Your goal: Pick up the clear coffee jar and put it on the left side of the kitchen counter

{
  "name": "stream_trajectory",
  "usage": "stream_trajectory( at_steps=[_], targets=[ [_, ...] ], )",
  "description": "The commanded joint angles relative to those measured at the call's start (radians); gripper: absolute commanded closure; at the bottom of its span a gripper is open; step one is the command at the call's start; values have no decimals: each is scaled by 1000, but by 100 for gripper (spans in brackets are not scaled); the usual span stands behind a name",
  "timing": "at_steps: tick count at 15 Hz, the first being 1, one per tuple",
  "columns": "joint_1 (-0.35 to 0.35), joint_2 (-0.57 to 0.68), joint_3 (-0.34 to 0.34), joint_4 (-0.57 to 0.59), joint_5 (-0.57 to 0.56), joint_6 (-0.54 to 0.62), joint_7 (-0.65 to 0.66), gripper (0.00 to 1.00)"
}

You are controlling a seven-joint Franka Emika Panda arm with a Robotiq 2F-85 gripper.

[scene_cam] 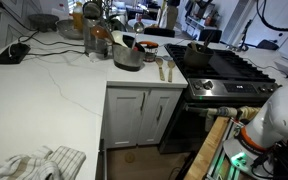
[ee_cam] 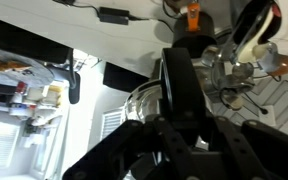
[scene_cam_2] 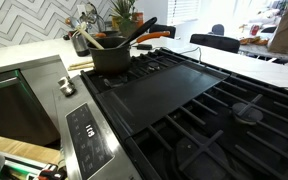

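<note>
Jaws loom close, partly closed; between them the clear coffee jar (scene_cam: 100,42) is held, well above the surface (scene_cam: 44,95).

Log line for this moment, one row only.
phase: holding | gripper: partly closed, holding | clear glass coffee carafe: held well above the surface
</note>
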Motion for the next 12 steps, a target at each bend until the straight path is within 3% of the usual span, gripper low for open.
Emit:
stream_trajectory(
  at_steps=[1, 7, 8, 9, 12],
  targets=[
    [155, 80, -33, 124, 144, -60, -97, 93],
    [302, 213, -26, 248, 381, -228, -240, 93],
    [308, 241, -28, 270, 421, -277, -273, 93],
    [229, 201, 35, 207, 375, -212, -219, 70],
    [233, 251, 41, 249, 424, -258, -259, 70]
  ],
)
